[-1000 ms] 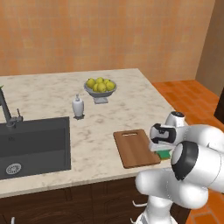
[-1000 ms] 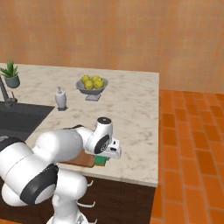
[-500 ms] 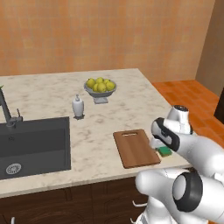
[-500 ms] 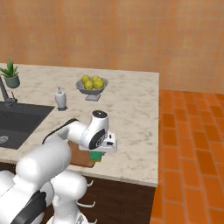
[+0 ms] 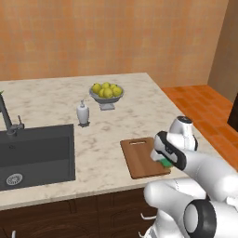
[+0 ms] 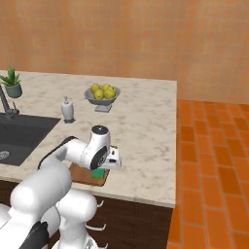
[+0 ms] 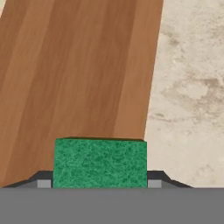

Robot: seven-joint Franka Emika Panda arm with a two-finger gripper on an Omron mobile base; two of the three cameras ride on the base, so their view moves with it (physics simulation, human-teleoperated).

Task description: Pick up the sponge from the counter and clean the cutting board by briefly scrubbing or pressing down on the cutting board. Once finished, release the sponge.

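- Presently the sponge (image 7: 100, 162) is clamped between the fingers of the gripper (image 7: 100, 183), over the right edge of the cutting board (image 5: 142, 159).
- Seen from the hand, its long axis is laid across the fingers.
- The board's long axis is run front to back on the counter (image 5: 116, 125), slot handle pointed toward the lemon bowl (image 5: 107, 94).

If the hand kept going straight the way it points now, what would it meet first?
Most likely the cutting board: the hand, shut on the sponge, points down at its edge by the counter. The gap is unclear.
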